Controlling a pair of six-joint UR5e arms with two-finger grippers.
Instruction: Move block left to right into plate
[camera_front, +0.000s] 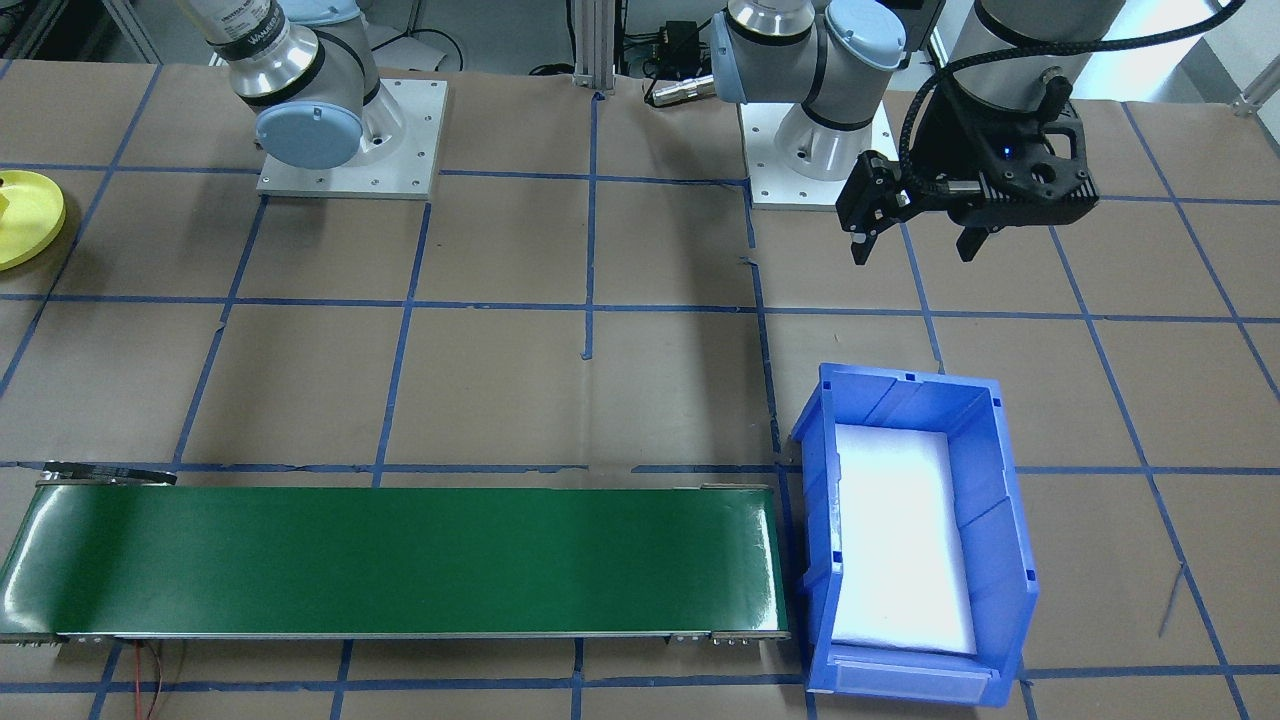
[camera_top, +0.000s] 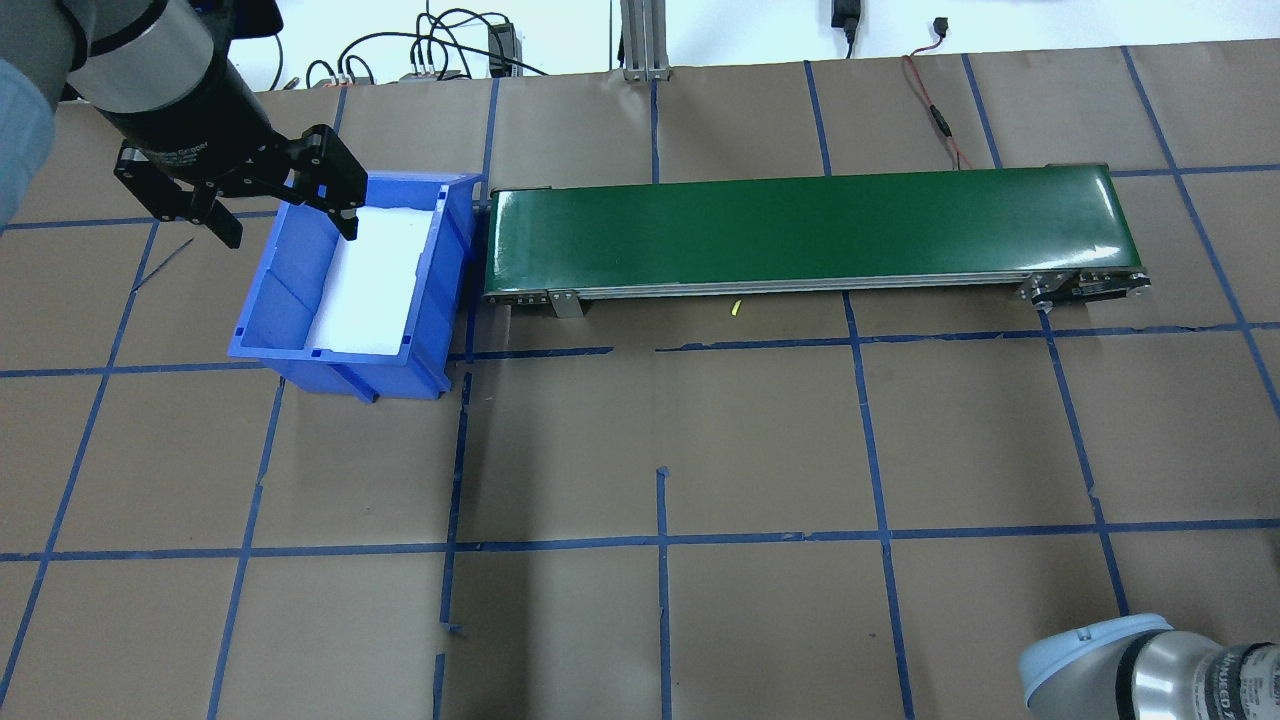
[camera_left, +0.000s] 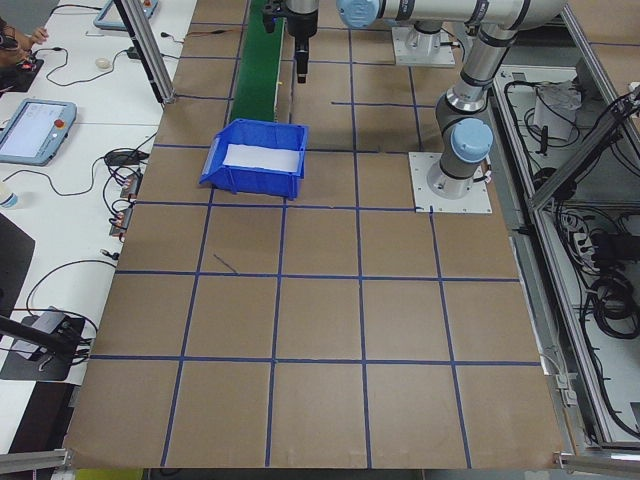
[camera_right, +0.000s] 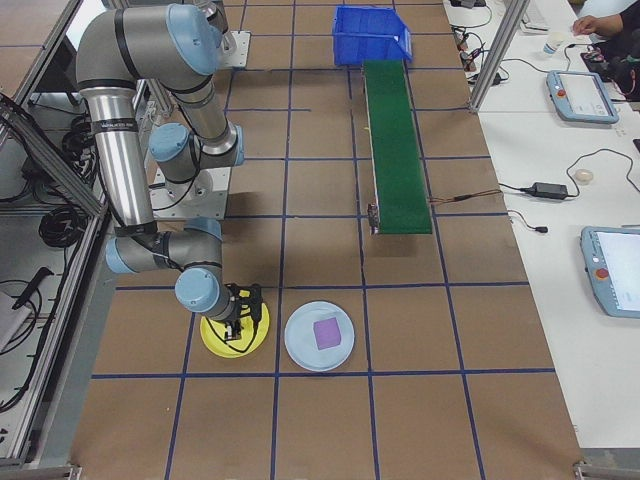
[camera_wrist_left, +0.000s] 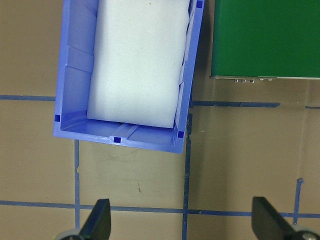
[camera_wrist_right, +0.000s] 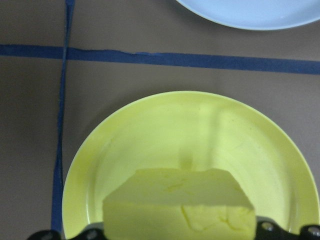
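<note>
Block (camera_wrist_right: 179, 207) — pale yellow, chunky, cracked — held in right gripper (camera_wrist_right: 180, 232) over glossy round plate (camera_wrist_right: 150, 135); left gripper (camera_wrist_left: 180, 222) spread wide, empty.

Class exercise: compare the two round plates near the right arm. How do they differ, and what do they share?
The yellow plate lies under the right gripper; the pale blue plate has no gripper over it. The yellow plate has a yellow block over it, the pale blue plate a purple square. Both are round and lie side by side.

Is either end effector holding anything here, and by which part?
The right end effector has a yellow block between its fingers, over the yellow plate; grip point hidden. The left end effector is open, empty.
</note>
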